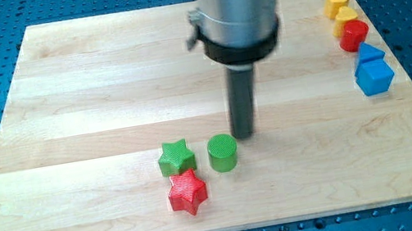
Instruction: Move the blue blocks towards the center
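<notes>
The 2 blue plastic blocks, a blue cube [374,76] and a smaller blue block [368,52] touching it above, sit at the wooden board's [86,93] right edge. My tip [244,134], holding nothing, rests near centre beside the green cylinder [223,152], so they lie well apart to the view's right.

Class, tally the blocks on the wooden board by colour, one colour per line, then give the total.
Green: 2, the green star and green cylinder
Red: 2, the red star and red block
Yellow: 2, and
Blue: 2, and
Total: 8
</notes>
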